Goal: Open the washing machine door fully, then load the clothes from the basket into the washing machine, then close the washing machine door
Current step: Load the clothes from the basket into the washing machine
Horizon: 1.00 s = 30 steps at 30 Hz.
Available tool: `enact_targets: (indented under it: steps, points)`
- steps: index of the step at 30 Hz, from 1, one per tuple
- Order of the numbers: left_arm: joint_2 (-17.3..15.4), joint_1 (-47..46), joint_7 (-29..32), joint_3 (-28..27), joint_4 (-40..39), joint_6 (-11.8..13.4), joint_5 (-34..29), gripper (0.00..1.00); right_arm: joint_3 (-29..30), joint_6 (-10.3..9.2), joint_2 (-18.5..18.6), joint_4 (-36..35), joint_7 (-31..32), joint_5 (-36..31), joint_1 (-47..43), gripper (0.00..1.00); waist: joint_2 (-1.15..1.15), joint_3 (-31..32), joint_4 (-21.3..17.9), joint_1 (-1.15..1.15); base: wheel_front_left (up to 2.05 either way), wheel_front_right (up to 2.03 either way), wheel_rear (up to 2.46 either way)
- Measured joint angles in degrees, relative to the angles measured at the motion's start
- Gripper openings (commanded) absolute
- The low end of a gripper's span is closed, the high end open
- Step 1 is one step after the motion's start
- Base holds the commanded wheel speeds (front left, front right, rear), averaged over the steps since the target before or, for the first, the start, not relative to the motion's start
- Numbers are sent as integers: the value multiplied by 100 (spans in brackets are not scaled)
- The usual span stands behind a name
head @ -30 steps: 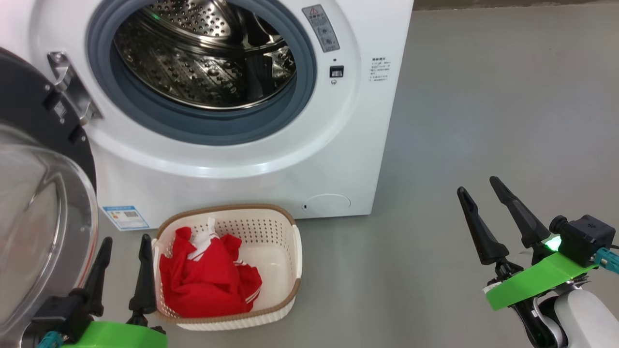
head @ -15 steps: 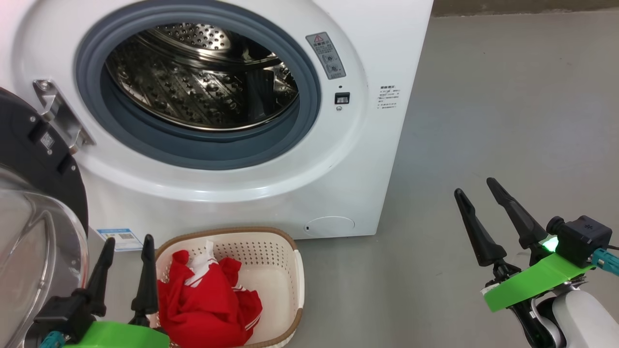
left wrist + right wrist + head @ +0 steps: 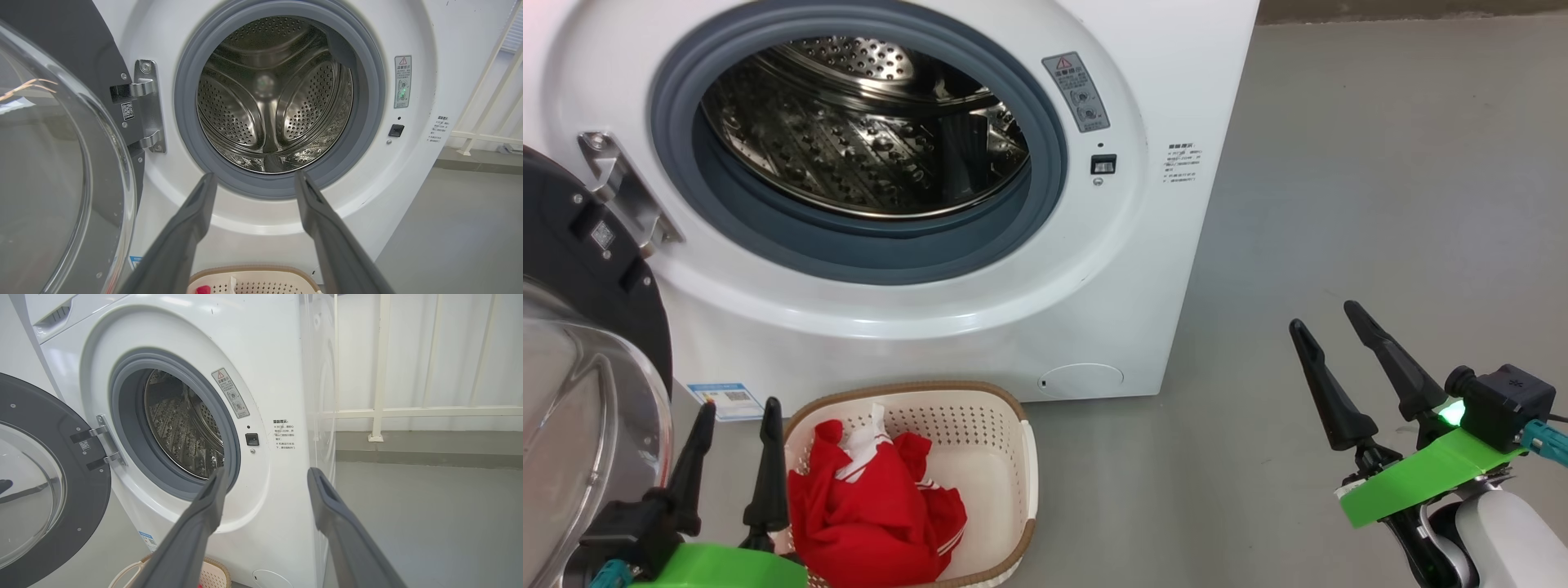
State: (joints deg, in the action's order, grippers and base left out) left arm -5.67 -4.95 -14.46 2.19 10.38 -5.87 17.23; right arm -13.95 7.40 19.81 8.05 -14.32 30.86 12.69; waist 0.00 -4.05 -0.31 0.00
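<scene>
Left gripper (image 3: pixel 737 411) and right gripper (image 3: pixel 1325 317) gaped empty; I feared the left, flanked by the washing machine door (image 3: pixel 609 294) and the basket (image 3: pixel 1026 457), could knock either when reaching for the clothes (image 3: pixel 874 510).

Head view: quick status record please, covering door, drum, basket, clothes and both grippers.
door: swung open, at the left
drum: no clothes seen inside
basket: on floor, in front of washer
clothes: red pile inside basket
left gripper: open, empty, by basket's left rim
right gripper: open, empty, over bare floor at right
</scene>
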Motion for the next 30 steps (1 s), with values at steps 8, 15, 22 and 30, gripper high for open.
enact_targets:
  steps: [8, 15, 22, 30]
  points:
    - [5, -6, 0, -23, 20, 0, -3, 100, 0, 0, -1, 2, 1, 0, 0, 100, 0, 15, 6, 0, 0, 0, 0]
    - [7, -8, 0, -41, 30, -1, -44, 100, 0, 0, -1, 4, 1, 0, 1, 100, 0, 13, 8, 0, 0, 0, 0]
    - [11, -9, 0, -56, 46, -2, -44, 100, 3, 0, -1, 4, 1, 0, 1, 100, 0, 12, 8, 0, 0, 0, 0]
    - [27, -10, 0, -73, 74, -38, -45, 100, 3, 0, -1, 7, 1, 0, 1, 100, 0, 18, 3, 0, 0, 0, 0]
